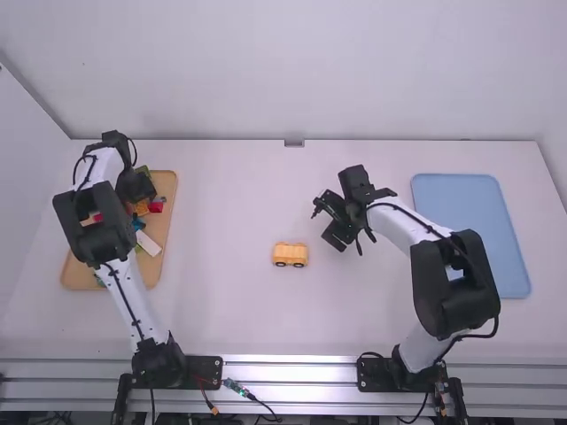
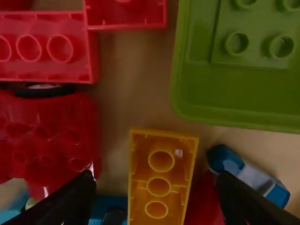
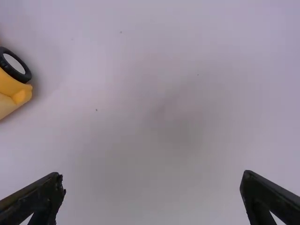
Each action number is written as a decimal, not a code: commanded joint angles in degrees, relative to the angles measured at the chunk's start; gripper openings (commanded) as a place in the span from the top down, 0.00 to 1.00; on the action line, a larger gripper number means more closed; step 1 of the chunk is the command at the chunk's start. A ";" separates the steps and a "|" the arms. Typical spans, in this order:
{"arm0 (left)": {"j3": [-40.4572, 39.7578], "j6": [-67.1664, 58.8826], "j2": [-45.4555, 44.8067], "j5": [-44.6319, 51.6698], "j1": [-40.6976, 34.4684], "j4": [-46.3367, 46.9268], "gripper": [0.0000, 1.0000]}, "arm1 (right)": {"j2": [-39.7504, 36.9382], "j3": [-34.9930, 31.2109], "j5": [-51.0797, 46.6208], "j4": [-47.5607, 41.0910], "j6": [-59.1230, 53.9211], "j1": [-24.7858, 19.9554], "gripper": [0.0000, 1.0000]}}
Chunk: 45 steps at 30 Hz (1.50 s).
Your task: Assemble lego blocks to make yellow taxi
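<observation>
High view has the yellow base (image 1: 290, 255) on its wheels, mid-table toward the near side, well apart from the wooden tray (image 1: 166, 184) at left and the blue tray (image 1: 469, 212) at right. Your left gripper (image 2: 156, 180) is over the wooden tray, fingers wide, nothing in them. Yellow block (image 2: 161, 187) lies between them in the left wrist view, hollow side up, with a red block (image 2: 204, 201) just beside it. Your right gripper (image 3: 153, 176) is right of the base and a bit farther off, fingers wide too, empty.

Step in hand, my call: picking the next taxi part, likely that yellow block. You need to line up on its long sides, go down, close, lift straight. Watch the red block; a finger could land on it or drag it along. Upside down as it lies, the block probably needs turning before you press it on. Your right gripper could then steady the base.
</observation>
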<state>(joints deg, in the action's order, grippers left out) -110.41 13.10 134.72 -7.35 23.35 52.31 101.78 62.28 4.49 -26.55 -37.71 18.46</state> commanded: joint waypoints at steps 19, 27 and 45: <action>4.22 4.32 -3.49 -1.07 -0.11 -3.46 0.35 | -1.68 1.03 -0.04 -0.04 -0.20 -0.20 0.01; 5.77 4.26 -3.49 -1.07 -0.42 -3.83 0.46 | -1.68 1.03 -0.07 -0.09 -0.22 -0.20 0.01; 9.44 3.69 -3.49 0.85 -0.61 -6.74 0.68 | -1.66 0.96 -0.04 -0.07 -0.20 -0.20 0.00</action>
<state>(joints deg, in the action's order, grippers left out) -102.24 16.82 132.40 -6.68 23.22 45.10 101.78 62.28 4.29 -26.50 -37.87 18.46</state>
